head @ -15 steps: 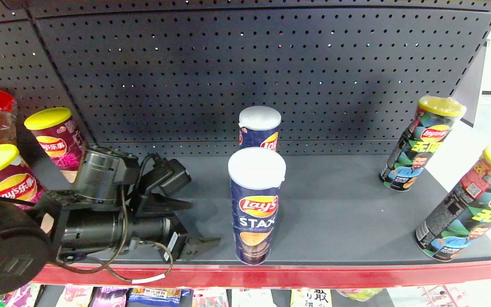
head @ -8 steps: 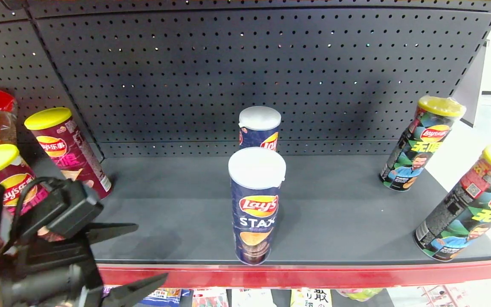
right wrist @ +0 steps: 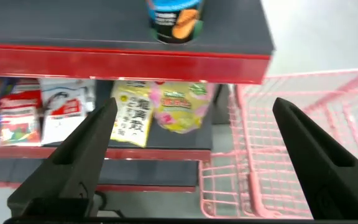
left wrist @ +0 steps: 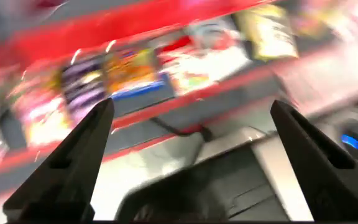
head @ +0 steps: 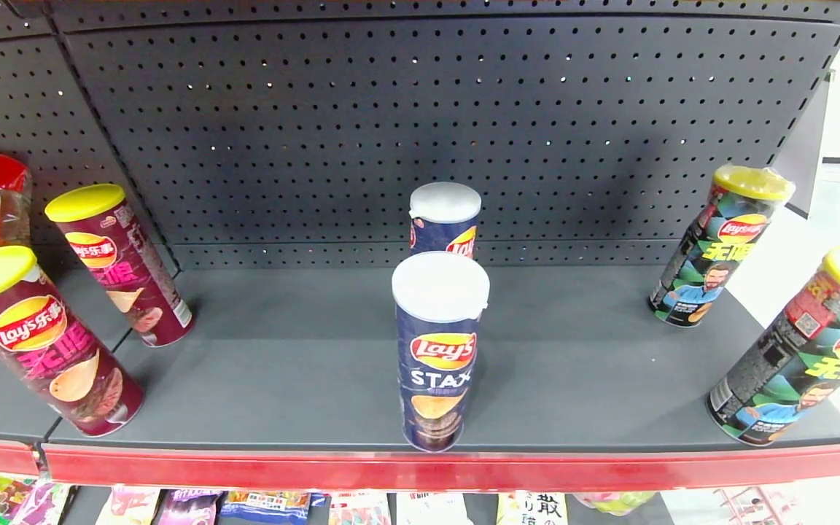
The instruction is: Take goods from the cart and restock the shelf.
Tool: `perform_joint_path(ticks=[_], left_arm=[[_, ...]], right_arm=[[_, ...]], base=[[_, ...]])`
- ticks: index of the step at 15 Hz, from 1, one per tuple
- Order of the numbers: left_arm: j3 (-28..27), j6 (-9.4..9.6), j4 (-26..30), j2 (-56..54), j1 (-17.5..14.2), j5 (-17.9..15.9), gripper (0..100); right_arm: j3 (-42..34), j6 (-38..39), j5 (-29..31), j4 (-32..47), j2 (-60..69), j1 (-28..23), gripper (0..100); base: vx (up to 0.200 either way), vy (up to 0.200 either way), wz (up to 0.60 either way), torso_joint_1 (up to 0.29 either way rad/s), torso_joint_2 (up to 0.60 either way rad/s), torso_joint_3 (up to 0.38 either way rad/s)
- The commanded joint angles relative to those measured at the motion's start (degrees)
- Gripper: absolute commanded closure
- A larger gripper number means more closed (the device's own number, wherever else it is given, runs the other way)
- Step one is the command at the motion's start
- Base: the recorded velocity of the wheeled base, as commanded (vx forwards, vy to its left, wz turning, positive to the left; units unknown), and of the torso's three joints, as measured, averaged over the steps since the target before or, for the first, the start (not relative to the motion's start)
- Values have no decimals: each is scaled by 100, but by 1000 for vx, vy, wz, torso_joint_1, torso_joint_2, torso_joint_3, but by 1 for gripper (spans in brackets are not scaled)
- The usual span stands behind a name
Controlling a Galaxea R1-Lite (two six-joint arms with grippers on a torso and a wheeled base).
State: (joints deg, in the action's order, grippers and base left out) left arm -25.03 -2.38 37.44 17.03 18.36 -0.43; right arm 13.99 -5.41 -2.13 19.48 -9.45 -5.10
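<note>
Two blue chip cans stand mid-shelf, one at the front [head: 438, 350] and one behind it [head: 444, 219] against the pegboard. The dark shelf [head: 303, 364] has a red front lip [head: 464, 470]. My left gripper [left wrist: 192, 104] is open with nothing between its fingers, facing blurred lower shelves of snack bags. My right gripper [right wrist: 194, 102] is open and holds nothing; it hangs below the shelf's red lip [right wrist: 123, 59], beside the pink wire cart [right wrist: 291, 155]. The base of a green-black can [right wrist: 174, 17] stands on the shelf above it.
Two maroon cans with yellow lids [head: 41, 343] [head: 125, 266] stand at the shelf's left. Two green-black cans [head: 722, 244] [head: 803, 350] stand at its right. Snack bags [right wrist: 135, 115] fill the lower shelf. Bare shelf lies on both sides of the blue cans.
My left arm has pulled back from the shelf, to the left, out of the head view. The cans have stayed where they were.
</note>
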Motion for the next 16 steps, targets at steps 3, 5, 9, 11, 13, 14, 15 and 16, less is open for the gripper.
perform_joint_path(ticks=[3, 5, 9, 11, 13, 14, 15, 16], left_arm=[[613, -483, -518, -1677, -104, 807, 0], [1343, -413, -1564, -1703, -34, 878, 0], [1483, -369, -1898, -1422, -192, 1774, 0], [1492, -378, -1898, -1413, -201, 2548, 0], [1492, -413, -1872, -1351, -210, 2952, 0], [1448, -413, -1872, -1097, -447, 2952, 0], [1351, -413, -1933, -622, -860, 2925, 0], [1255, -421, -1933, -191, -1247, 2882, 0]], right_arm=[[-459, -153, -261, -243, 373, -79, 0], [-600, -4, -437, -498, 382, -79, 0], [-934, 75, 125, -1263, 382, -79, 0], [-1197, 119, 38, -1763, 356, 53, 0], [-1215, 119, -6, -1799, 347, 299, 0], [-1215, 119, -24, -1799, 330, 492, 0], [-1215, 128, -24, -1799, 330, 685, 0], [-1215, 137, -15, -1799, 391, 773, 0]], base=[[0, 0, 0, 0, 0, 0], [0, 0, 0, 0, 0, 0], [0, 0, 0, 0, 0, 0], [0, 0, 0, 0, 0, 0], [0, 0, 0, 0, 0, 0], [0, 0, 0, 0, 0, 0], [0, 0, 0, 0, 0, 0], [0, 0, 0, 0, 0, 0]])
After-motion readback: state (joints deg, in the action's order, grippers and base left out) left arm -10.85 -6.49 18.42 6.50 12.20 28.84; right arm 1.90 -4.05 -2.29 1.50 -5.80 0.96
